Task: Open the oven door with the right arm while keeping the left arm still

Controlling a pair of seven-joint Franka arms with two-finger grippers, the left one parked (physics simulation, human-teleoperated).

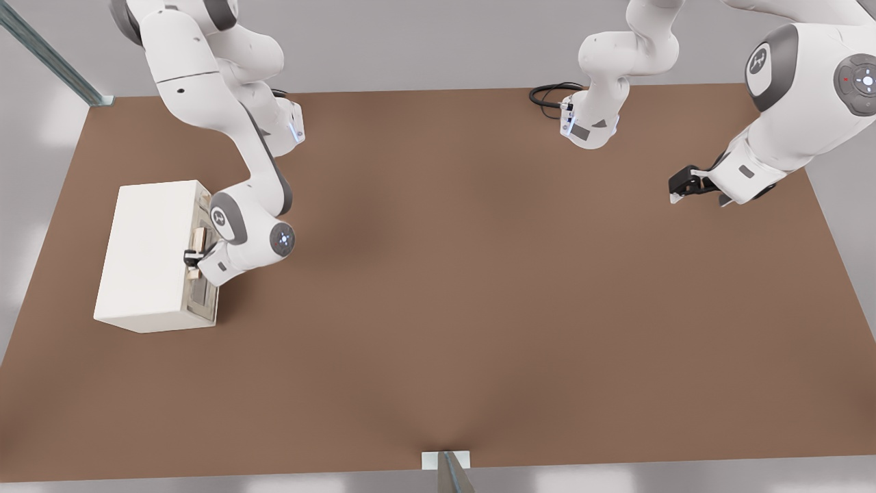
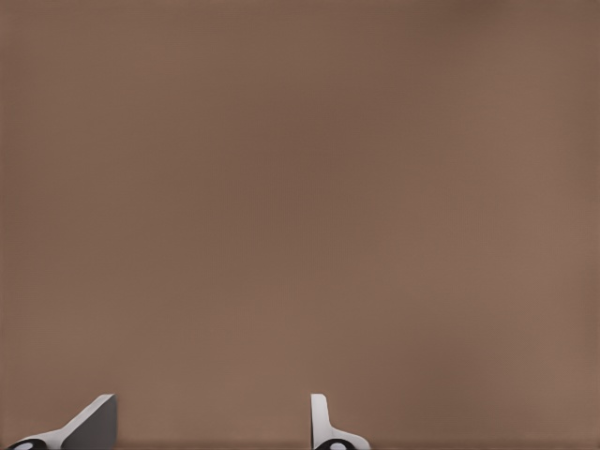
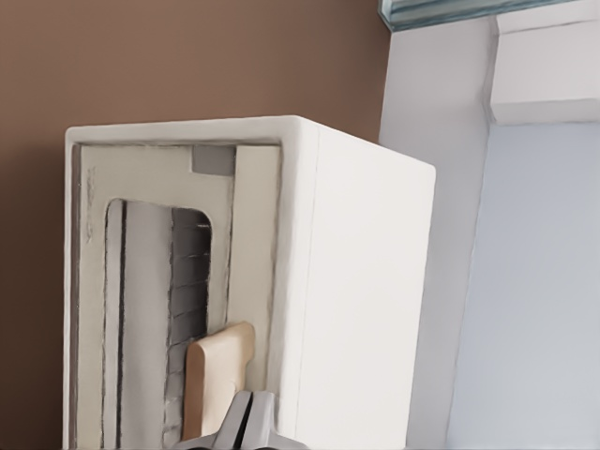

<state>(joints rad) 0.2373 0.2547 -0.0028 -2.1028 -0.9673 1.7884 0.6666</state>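
Note:
The cream-white oven stands on the table at the front view's left. Its door faces the front view's right and looks closed or nearly so. In the right wrist view the door shows a greyish window and a tan wooden handle. My right arm's gripper is at the middle of the handle. Its fingers are shut together, overlapping the handle's edge, with nothing seen between them.
The brown table stretches to the front view's right of the oven. The parked arm's gripper hangs over the far right. A black cable lies at the back edge, and the oven sits close to the table's left edge.

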